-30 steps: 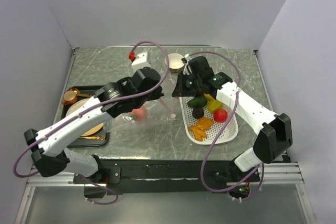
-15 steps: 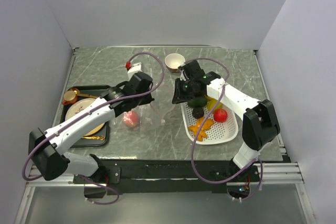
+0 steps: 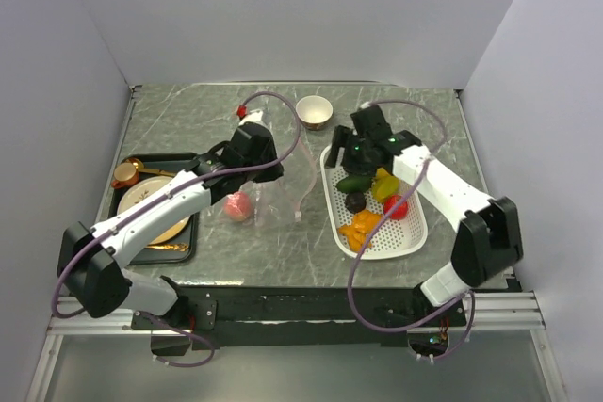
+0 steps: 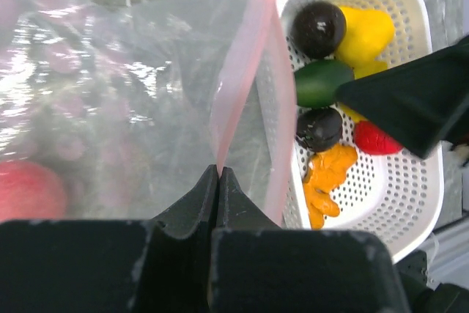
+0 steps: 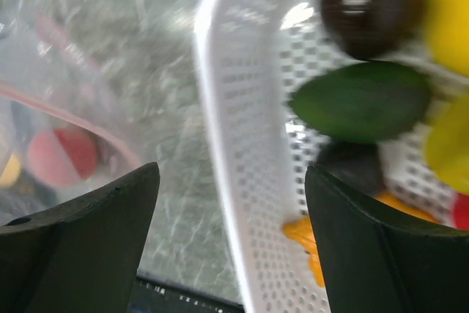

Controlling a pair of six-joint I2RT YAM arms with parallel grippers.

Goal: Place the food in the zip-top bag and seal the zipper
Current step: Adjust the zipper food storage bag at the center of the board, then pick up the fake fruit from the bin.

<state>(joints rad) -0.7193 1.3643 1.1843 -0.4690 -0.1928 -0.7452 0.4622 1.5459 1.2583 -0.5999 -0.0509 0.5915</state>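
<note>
Left gripper [image 4: 218,174] pinches tight on the zipper [image 4: 238,86], bag [image 4: 110,108] holding one pink fruit [image 3: 237,205], while right gripper [image 5: 231,181] gapes empty over the basket [image 5: 220,144] rim, cup [image 3: 314,111] nearby.

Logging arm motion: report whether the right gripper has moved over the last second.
Yes. The right gripper shifted right, away from the gold cup, and is now over the white basket's far end.

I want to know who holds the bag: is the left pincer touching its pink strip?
Touching. The left wrist view shows the left pincer shut on the pink zipper strip.
</note>
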